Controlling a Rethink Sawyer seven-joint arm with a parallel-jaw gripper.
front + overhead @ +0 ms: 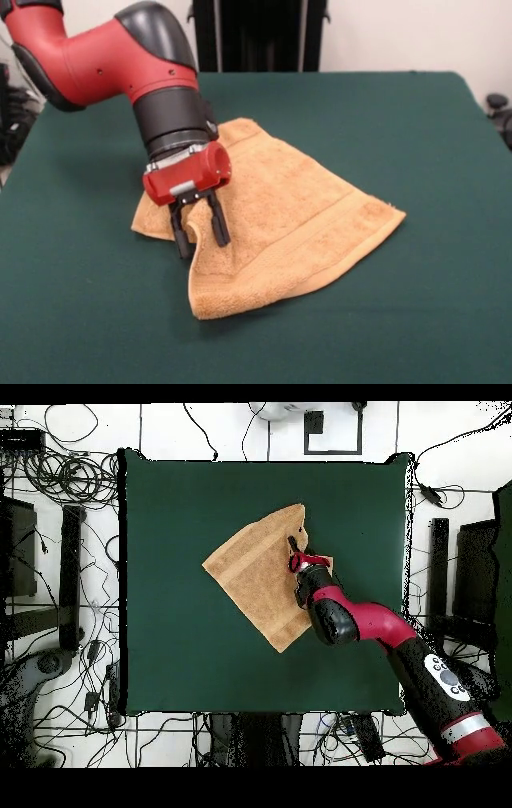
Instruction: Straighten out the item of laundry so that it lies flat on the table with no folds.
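Note:
The item of laundry (288, 216) is a tan-orange terry towel lying near the middle of the green table (416, 320). It is skewed, with its left side bunched and folded near the gripper and a woven band running along the near hem. My gripper (204, 248) points down at the towel's left edge. It is open, its two black fingers (218, 222) apart with towel cloth showing between them. In the overhead view the gripper (296, 544) sits at the right edge of the towel (255, 574), and the arm covers that edge.
The red and black arm (120, 56) reaches in from the upper left in the front view. In the overhead view, cables and dark equipment (70, 574) lie on the floor around the table (180, 654).

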